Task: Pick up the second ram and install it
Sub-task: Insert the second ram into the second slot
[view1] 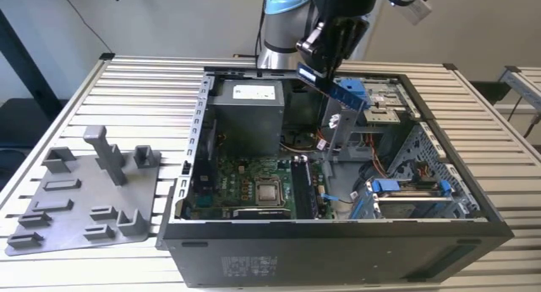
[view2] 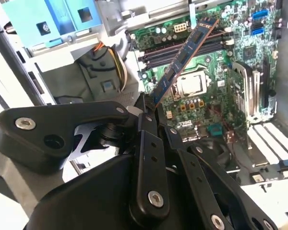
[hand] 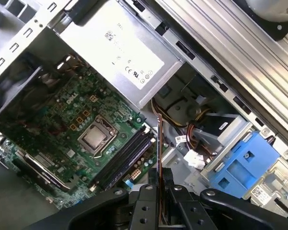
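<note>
**RAM in hand, over the open case, not seated**

Gripper (view1: 320, 67) is clamped tight around the middle part of the second RAM stick (view1: 338, 89). The stick juts out tilted, in the air above the open PC case (view1: 338, 247) and touching nothing else. In the exterior view it sits above the back of the case, near the power supply (view1: 245, 108). The grey holder tray (view1: 85, 197) is well apart, on the exterior view's left.

Step, as I judge it: pick is done and this is the carry/approach stage. The install hasn't begun.

What seating calls for, my read: the stick's long edge parallel to the DIMM slots (hand: 127, 155) beside the CPU socket (hand: 97, 136). Then squared up over a free slot and pushed straight in. Right now it's angled across the motherboard (view2: 206, 96), so that needs both a reorient and a descent.

Hard to make out:
- Which slots are filled or free — they're dark, and I can't tell.
- Slot latches, open or closed — can't tell.
- The first wrist view has the stick edge-on, a thin line, so notch and contact edge are unreadable.
- The clamped part is hidden between the fingers, so grip depth is unknown.
- The case wall hides part of the board's near edge in the exterior view.
</note>
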Robot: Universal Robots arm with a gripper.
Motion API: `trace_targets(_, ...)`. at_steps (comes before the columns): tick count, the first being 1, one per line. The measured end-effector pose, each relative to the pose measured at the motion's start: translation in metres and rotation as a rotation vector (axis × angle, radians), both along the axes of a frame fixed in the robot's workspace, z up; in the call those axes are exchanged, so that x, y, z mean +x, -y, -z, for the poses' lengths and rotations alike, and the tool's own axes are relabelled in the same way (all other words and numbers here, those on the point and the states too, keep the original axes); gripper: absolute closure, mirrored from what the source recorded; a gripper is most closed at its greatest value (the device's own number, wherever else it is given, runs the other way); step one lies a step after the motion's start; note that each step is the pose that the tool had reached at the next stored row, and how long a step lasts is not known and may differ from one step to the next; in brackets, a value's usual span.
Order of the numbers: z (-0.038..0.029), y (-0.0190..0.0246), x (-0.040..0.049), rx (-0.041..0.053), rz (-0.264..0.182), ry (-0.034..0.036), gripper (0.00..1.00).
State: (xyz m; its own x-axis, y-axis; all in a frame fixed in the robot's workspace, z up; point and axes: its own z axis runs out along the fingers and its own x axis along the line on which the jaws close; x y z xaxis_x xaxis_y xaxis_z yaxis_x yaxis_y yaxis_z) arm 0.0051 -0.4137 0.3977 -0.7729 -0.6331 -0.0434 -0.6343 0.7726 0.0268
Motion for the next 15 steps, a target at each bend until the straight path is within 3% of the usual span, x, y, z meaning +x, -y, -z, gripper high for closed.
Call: trace_targets(15, 0.0003, 0.0, 0.0, 0.0, 0.227, 0.0, 0.85)
